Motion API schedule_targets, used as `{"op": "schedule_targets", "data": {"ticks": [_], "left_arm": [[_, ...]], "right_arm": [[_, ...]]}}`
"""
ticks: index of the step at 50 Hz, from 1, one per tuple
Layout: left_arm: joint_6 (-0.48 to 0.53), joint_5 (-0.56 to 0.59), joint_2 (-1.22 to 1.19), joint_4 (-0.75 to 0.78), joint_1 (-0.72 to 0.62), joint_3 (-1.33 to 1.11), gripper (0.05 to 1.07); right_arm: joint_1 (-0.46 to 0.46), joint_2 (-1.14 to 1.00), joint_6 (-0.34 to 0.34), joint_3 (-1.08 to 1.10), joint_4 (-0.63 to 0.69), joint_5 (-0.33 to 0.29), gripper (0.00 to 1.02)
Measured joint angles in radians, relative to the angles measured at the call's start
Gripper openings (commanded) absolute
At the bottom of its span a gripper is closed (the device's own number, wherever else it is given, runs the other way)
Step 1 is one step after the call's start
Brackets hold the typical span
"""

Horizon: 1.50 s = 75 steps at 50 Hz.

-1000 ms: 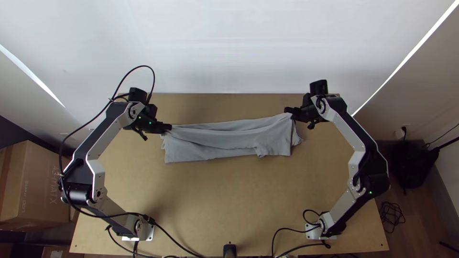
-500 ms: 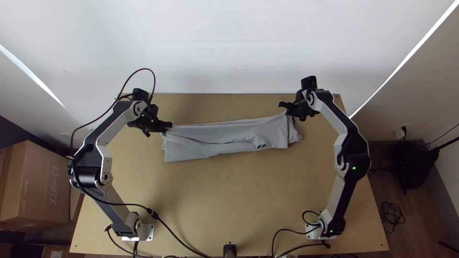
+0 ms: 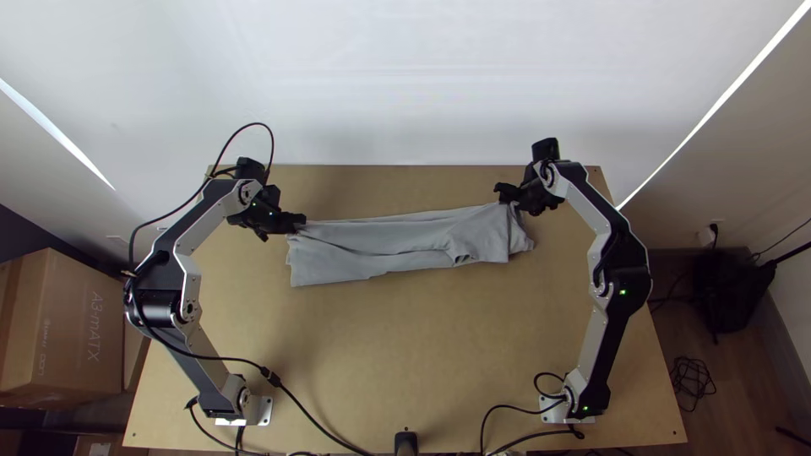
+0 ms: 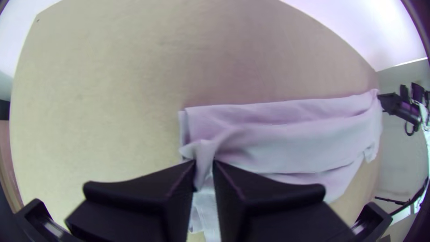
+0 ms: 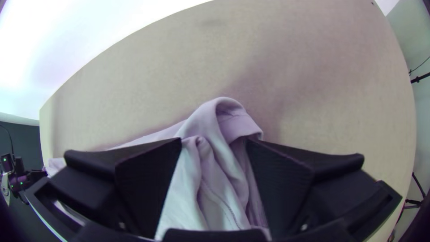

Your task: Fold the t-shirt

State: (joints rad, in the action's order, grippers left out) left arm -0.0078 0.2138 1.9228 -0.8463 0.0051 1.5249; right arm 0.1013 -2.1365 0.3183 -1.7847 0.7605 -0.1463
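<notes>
My left gripper (image 3: 302,223) hides the pinched part of the light-grey cloth T-shirt (image 3: 380,245), jaws nearly together; my right gripper (image 3: 501,193) has jaws well apart around its bunched end.

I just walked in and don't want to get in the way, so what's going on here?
A grey t-shirt is being folded by a robot. It lies as a long, creased strip across the far half of the wooden table. The left hand pinches it near one end. The right hand is at the other end, fingers apart with bunched cloth between them. The folding looks unfinished.
</notes>
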Motion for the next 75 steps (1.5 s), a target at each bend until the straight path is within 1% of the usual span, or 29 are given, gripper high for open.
{"op": "schedule_targets", "data": {"ticks": [2,3,8,12,17,18,19,21,22,25,37,41,50,54,68,75], "left_arm": [[0.000,0.043,-0.014,-0.003,0.003,-0.005,0.54],[0.000,0.063,-0.023,-0.005,0.004,-0.008,0.55],[-0.001,0.112,-0.077,-0.015,0.007,-0.026,0.55],[-0.008,0.216,-0.123,-0.033,0.023,-0.052,0.55],[-0.019,0.276,-0.174,-0.058,0.052,-0.082,0.55],[-0.019,0.289,-0.182,-0.065,0.059,-0.088,0.60],[-0.019,0.299,-0.190,-0.067,0.065,-0.092,0.68],[-0.019,0.305,-0.206,-0.069,0.076,-0.103,0.86],[-0.019,0.308,-0.213,-0.069,0.080,-0.111,0.93],[-0.019,0.310,-0.233,-0.071,0.093,-0.134,1.02],[-0.014,0.318,-0.260,-0.057,0.146,-0.211,1.02],[-0.010,0.357,-0.260,-0.044,0.162,-0.242,1.02],[-0.019,0.413,-0.283,0.108,0.174,-0.384,1.02],[-0.019,0.429,-0.272,0.126,0.174,-0.408,1.02],[-0.046,0.425,-0.210,0.264,0.195,-0.426,1.02],[-0.061,0.418,-0.180,0.302,0.203,-0.426,1.02]], "right_arm": [[-0.006,0.011,0.000,0.005,-0.002,0.001,0.98],[-0.008,0.019,0.001,0.010,-0.003,0.001,0.98],[-0.022,0.088,0.003,0.049,-0.019,0.004,0.98],[-0.030,0.156,0.003,0.076,-0.020,0.004,0.98],[-0.034,0.245,0.003,0.103,-0.023,0.004,0.98],[-0.034,0.265,0.003,0.108,-0.025,0.004,0.98],[-0.034,0.277,0.003,0.111,-0.026,0.004,0.98],[-0.034,0.309,0.003,0.122,-0.027,0.003,0.98],[-0.033,0.327,0.004,0.126,-0.027,0.003,0.98],[-0.033,0.363,0.009,0.139,-0.027,0.003,0.98],[-0.031,0.459,0.023,0.172,-0.027,0.003,0.98],[-0.030,0.487,0.030,0.188,-0.027,0.004,0.98],[-0.026,0.545,0.056,0.221,-0.026,0.003,0.98],[-0.023,0.567,0.071,0.222,-0.023,0.004,0.98],[-0.014,0.639,0.092,0.259,-0.021,0.003,0.98],[-0.010,0.653,0.098,0.289,-0.018,0.004,0.98]]}}
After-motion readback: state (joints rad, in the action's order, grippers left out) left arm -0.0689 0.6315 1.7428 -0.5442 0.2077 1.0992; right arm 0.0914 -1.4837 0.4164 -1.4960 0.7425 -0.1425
